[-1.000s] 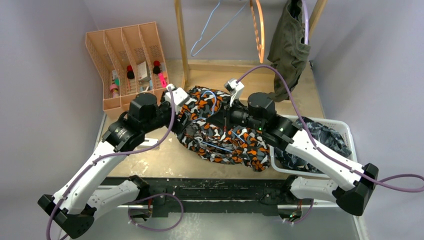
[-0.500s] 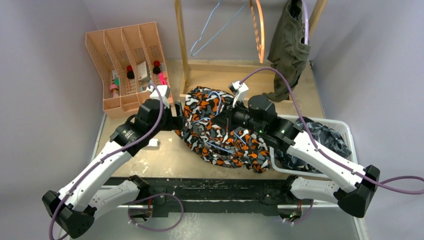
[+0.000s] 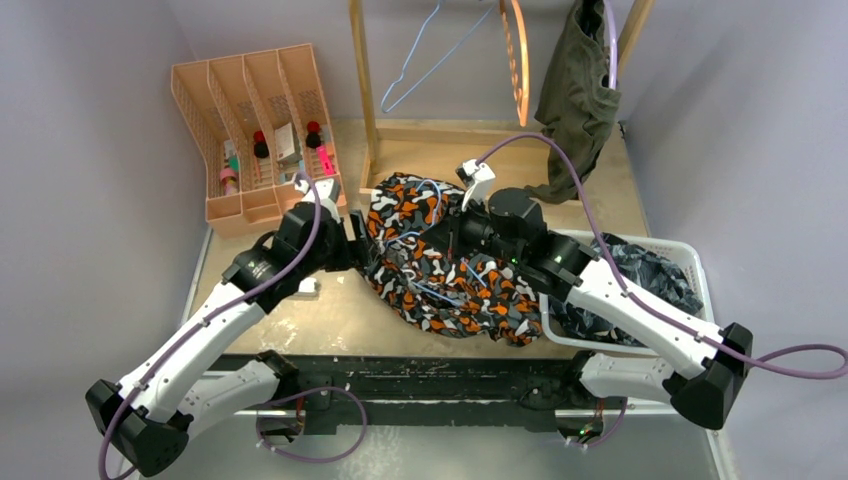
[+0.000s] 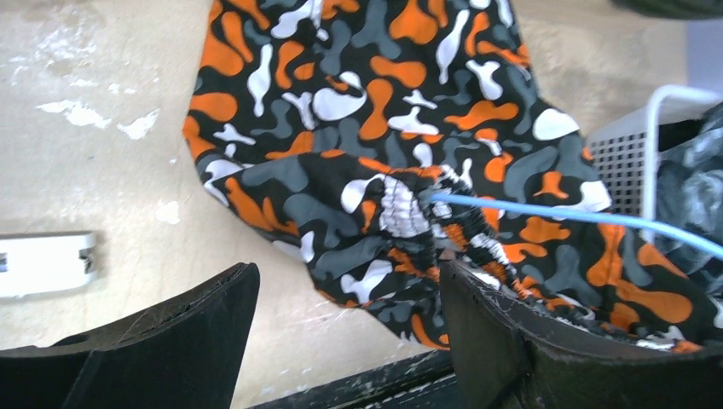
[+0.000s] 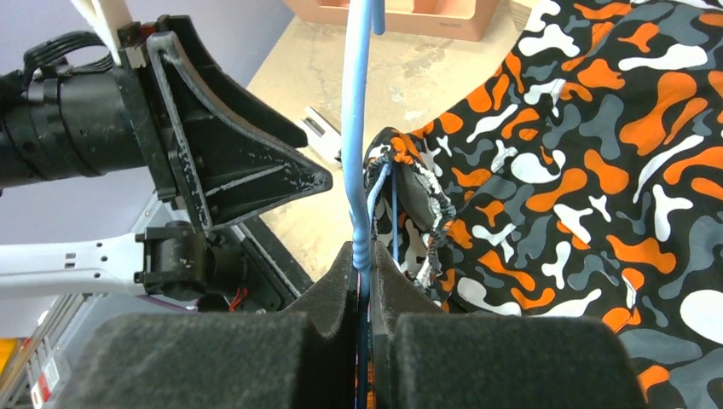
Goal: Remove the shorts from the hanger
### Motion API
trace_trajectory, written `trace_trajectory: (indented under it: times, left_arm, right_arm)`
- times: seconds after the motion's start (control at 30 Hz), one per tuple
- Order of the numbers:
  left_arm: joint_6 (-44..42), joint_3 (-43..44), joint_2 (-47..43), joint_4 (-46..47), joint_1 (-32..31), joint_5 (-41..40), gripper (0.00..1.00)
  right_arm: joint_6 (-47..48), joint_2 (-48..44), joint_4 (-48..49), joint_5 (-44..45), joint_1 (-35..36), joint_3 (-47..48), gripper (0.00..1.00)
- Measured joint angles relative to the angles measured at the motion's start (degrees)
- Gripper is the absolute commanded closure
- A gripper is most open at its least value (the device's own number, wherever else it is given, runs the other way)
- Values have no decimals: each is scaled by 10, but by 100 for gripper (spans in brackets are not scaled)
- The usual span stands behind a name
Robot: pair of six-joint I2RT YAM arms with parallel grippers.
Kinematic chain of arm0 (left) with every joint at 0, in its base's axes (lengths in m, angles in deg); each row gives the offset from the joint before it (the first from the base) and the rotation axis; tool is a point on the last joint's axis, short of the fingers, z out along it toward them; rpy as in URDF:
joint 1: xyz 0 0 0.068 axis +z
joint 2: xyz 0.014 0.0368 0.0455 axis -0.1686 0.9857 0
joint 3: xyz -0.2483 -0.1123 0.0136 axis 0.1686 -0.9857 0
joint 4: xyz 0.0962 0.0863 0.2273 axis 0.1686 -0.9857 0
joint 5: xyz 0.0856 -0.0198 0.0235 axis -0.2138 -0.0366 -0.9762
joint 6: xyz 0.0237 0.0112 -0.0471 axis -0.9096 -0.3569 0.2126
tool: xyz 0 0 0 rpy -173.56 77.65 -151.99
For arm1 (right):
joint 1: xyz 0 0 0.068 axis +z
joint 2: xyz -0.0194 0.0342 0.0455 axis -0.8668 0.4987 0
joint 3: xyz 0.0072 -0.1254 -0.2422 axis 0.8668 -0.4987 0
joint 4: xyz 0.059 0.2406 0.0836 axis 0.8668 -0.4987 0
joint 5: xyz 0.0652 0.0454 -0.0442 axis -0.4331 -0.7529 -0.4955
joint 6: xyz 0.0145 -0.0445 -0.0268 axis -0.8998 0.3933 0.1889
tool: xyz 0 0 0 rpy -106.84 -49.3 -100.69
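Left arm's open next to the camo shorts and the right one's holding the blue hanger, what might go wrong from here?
1. The waistband of the camouflage shorts is gathered on the blue hanger wire. The open left end effector may pinch wire along with fabric, so a pull would drag both.
2. The right end effector is shut on thin wire only, so the hanger might twist or slip under that pull.

Pale lilac walls (image 3: 80,120) enclose a worn wooden table (image 3: 335,322).
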Motion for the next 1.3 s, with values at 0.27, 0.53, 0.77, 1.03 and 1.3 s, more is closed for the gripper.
trace_trajectory:
  times: [0.27, 0.53, 0.77, 1.03, 1.3]
  left_arm:
    - [5, 2, 50, 5, 0, 57, 28]
    - [37, -8, 69, 41, 0, 80, 60]
    - [35, -8, 76, 25, 0, 49, 69]
    - [31, -8, 87, 19, 0, 10, 92]
    - [17, -8, 87, 20, 0, 13, 100]
  right_arm:
    - [-5, 9, 5, -7, 0, 0, 100]
    - [-3, 18, 4, -12, 0, 11, 100]
    - [1, 18, 0, -16, 0, 13, 100]
    - [8, 7, -4, -30, 0, 13, 100]
    - [20, -5, -25, -35, 0, 6, 100]
